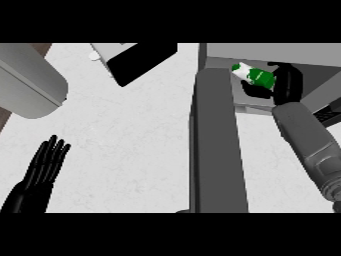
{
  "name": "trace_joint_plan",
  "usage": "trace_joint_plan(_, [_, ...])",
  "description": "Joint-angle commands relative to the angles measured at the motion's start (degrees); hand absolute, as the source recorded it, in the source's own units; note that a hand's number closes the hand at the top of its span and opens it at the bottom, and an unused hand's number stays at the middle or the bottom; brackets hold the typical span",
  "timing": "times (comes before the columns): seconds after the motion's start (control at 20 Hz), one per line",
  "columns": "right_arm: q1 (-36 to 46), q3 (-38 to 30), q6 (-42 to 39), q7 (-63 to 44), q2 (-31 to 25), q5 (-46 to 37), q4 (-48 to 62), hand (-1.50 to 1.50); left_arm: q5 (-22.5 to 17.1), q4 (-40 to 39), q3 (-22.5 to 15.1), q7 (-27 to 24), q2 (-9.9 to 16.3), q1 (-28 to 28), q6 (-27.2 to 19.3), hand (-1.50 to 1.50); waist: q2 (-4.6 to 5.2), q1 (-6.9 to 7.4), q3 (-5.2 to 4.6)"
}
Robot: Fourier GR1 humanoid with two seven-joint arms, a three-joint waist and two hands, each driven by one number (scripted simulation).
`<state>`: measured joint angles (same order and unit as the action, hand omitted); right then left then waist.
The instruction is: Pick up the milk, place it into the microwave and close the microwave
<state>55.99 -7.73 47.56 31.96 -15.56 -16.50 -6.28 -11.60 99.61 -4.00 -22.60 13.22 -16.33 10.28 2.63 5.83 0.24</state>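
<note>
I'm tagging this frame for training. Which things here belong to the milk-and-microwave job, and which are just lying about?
Job:
- milk, held by the right hand
- microwave
- its open door

Lying about:
- grey rounded appliance
- dark flat panel
- left hand, open, resting

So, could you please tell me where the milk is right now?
Upper right of the head view: the milk is held by the right hand at the microwave opening, beside its open door.

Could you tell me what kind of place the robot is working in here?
Most likely a kitchen: a pale counter carries a microwave with its door swung open, and the right hand holds a green and white milk carton at its opening.
</note>
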Motion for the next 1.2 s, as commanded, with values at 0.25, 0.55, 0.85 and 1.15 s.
trace_joint_plan(0.25, [2.81, 2.63, 1.55, -3.29, 0.02, -3.4, 3.83, -1.5, 1.92, -0.71, -1.34, 1.11, -0.34, 2.92, -0.42, -1.5, 0.59, 1.2, 0.05])
trace_joint_plan(0.55, [2.2, 0.83, -5.38, 0.18, 2.27, -1.41, 1.95, -1.5, 2.23, -0.02, -2.19, -0.13, -0.62, 1.58, 0.28, -1.5, 0.46, 1.77, 0.17])
trace_joint_plan(0.85, [-1.51, -2.5, -10.07, 7.84, 4.19, 2.04, -1.13, -1.5, 1.65, -0.49, -2.73, -0.92, -1.22, 1.09, 1.26, -1.5, -0.32, -0.19, 0.13])
trace_joint_plan(1.15, [-4.38, -6.45, -14.84, 12.57, 3.44, 5.87, -1.89, -1.5, 3.42, -1.9, -4.52, -1.55, -2.19, 2.12, 1.26, -1.5, -0.58, -1.43, 0.08])
